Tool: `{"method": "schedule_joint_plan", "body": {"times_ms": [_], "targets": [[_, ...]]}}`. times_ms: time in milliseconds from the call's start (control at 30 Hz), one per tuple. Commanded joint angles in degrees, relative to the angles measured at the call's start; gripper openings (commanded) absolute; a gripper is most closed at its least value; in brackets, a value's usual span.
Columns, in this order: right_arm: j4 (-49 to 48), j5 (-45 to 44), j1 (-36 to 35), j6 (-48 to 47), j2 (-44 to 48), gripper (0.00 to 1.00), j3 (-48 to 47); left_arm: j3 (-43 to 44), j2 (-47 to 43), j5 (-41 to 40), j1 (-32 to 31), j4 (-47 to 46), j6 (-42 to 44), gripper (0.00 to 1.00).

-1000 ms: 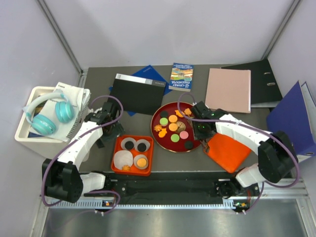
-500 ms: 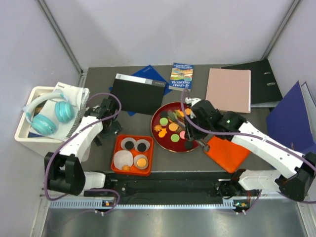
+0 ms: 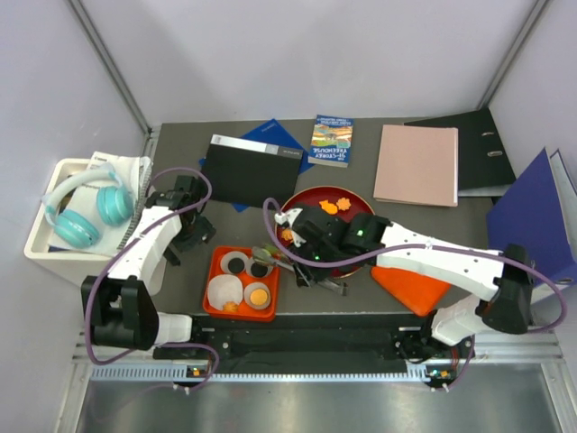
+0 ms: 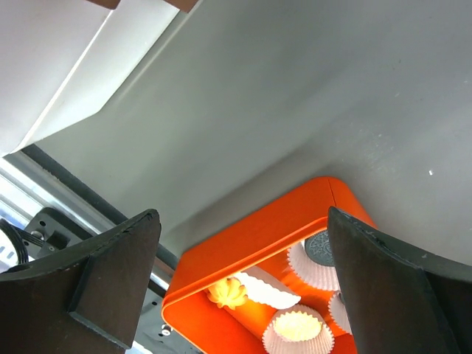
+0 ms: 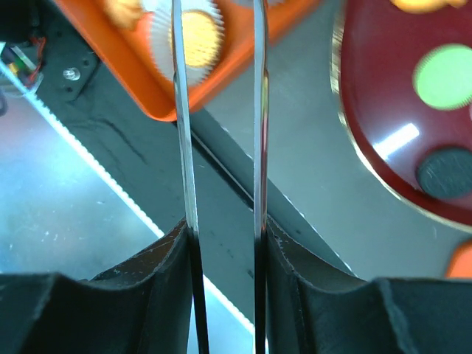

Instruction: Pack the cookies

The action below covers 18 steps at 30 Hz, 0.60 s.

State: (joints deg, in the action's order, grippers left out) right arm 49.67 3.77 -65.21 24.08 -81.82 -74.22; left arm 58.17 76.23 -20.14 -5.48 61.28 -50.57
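Observation:
An orange tray (image 3: 216, 262) holds white paper cups: two with black cookies (image 3: 236, 263), one with an orange cookie (image 3: 258, 295), plus a loose orange flower cookie (image 3: 231, 307). My right gripper (image 3: 305, 260) is shut on metal tongs (image 3: 270, 257), whose tips reach over the tray's right side. What the tips hold is too small to tell. The right arm covers most of the red plate (image 3: 347, 194); orange flower cookies (image 3: 329, 207) show at its back. In the right wrist view the tongs (image 5: 258, 110) run from my right gripper (image 5: 223, 228), beside the orange cookie in the tray. My left gripper (image 3: 185, 236) (image 4: 240, 221) hangs open left of the tray (image 4: 243, 251).
An orange lid (image 3: 410, 280) lies right of the plate. A white box with headphones (image 3: 81, 212) stands at the left edge. At the back lie a black folder (image 3: 248, 167), a booklet (image 3: 331, 140), a pink folder (image 3: 416, 164), a black binder (image 3: 478, 149) and a blue binder (image 3: 532, 216).
My right arm has swung left from over the red plate to the orange tray, taking the tongs with it. The left arm has drawn back slightly to the upper left.

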Motion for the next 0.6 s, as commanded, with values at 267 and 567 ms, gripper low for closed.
{"method": "schedule_joint_plan", "body": {"times_ms": [267, 567], "targets": [[-5.7, 5.9, -6.0, -4.2, -9.6, 0.33, -9.5, 0.2, -2.8, 5.5, 1.1, -1.2, 2.4, 0.99], [-7.3, 7.3, -6.9, -4.4, -12.9, 0.34, -10.3, -0.1, -2.2, 8.2, 1.0, -1.7, 2.9, 0.99]]}}
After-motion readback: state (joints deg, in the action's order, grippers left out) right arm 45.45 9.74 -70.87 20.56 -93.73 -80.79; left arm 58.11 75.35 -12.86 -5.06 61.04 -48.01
